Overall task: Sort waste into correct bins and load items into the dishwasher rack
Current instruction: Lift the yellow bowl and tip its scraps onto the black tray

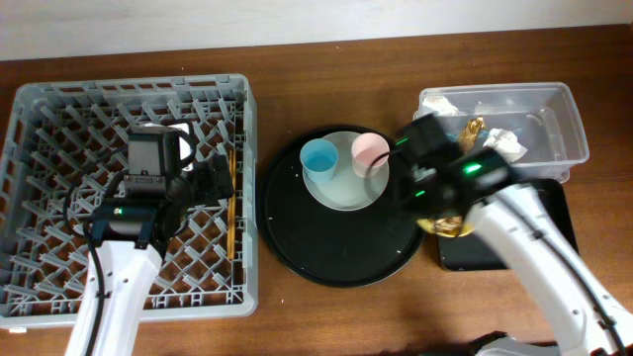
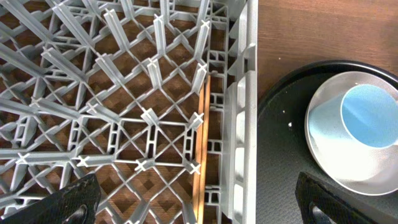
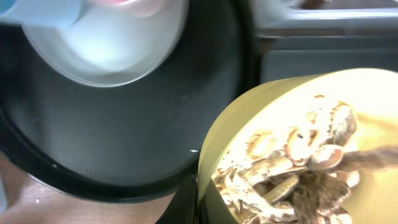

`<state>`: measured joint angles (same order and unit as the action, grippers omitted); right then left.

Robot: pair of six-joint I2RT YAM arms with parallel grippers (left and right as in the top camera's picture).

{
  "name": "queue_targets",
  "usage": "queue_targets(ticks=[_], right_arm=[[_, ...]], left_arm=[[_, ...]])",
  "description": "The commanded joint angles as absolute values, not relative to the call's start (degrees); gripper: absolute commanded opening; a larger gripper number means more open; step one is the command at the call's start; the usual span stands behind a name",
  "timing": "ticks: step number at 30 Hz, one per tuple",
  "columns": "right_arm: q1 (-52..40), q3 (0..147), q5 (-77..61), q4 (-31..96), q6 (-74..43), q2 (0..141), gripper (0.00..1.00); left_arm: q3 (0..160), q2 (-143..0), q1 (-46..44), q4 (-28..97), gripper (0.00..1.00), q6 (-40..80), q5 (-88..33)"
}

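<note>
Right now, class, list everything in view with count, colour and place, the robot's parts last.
rack: one, grey, left side
chopsticks: one pair, wooden, in rack by its right wall
round tray: one, black, centre
plate: one, pale, on round tray
blue cup: one, on plate
pink cup: one, on plate
tub: one, clear, far right
napkin: count unclear, white, in tub
wrapper: one, gold, in tub
flat tray: one, black, beside tub
bowl: one, yellow, held by right gripper
scraps: heap, beige, in bowl
left gripper: open, above rack
right gripper: shut on bowl
</note>
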<state>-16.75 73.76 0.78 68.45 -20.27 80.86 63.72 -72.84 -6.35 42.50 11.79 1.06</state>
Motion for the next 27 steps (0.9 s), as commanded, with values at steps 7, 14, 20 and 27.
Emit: queue_targets(ticks=[7, 14, 20, 27], right_arm=[[22.5, 73.3, -30.2, 67.9, 4.0, 80.1, 0.04], [36.8, 66.2, -44.7, 59.5, 5.0, 82.5, 0.04], [39.2, 57.5, -62.8, 50.4, 9.8, 88.0, 0.04], [45.9, 52.3, -73.1, 47.6, 13.3, 90.2, 0.04]], left_arm=[[64.6, -72.2, -6.2, 42.3, 0.99, 12.3, 1.5], [64.6, -72.2, -6.2, 42.3, 0.99, 12.3, 1.5], [64.6, -72.2, -6.2, 42.3, 0.99, 12.3, 1.5], [64.6, -72.2, -6.2, 42.3, 0.99, 12.3, 1.5]])
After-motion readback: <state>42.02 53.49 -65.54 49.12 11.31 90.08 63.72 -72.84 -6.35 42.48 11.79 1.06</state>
